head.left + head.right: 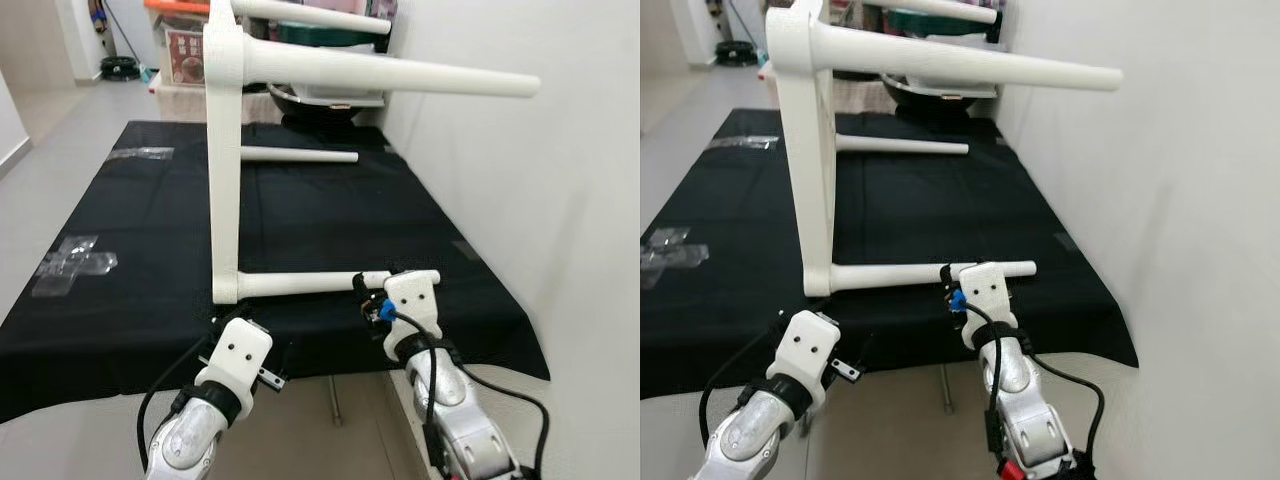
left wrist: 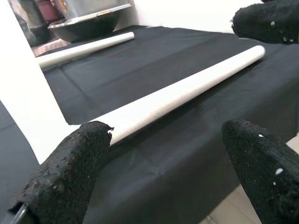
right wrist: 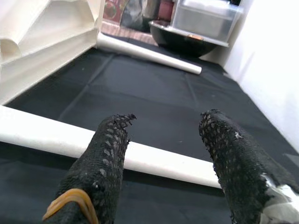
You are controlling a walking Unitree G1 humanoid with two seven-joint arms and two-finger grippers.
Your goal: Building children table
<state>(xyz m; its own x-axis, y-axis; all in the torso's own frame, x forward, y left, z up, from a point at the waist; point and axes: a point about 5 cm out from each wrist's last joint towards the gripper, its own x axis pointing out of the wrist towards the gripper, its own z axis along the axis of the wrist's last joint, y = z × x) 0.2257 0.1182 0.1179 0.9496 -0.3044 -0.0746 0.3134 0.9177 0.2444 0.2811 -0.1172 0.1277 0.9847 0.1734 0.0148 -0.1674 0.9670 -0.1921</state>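
Note:
A white children's table stands on its side on the black cloth, its tabletop (image 1: 222, 150) upright. Two legs (image 1: 390, 72) stick out to the right high up. The near bottom leg (image 1: 300, 284) lies along the cloth by the front edge. A far leg (image 1: 298, 155) lies on the cloth behind; I cannot tell whether it is fastened. My left gripper (image 2: 163, 140) is open just in front of the near leg's base, close to the tabletop. Open too, my right gripper (image 3: 166, 121) has its fingers (image 3: 107, 149) reaching over the same leg (image 3: 154, 161) near its free end.
The black cloth (image 1: 120, 280) covers a low table whose front edge is just under my wrists. Clear tape patches (image 1: 75, 260) lie on the left. A white wall (image 1: 540, 200) runs along the right. Bowls and boxes (image 1: 320, 95) stand behind the far edge.

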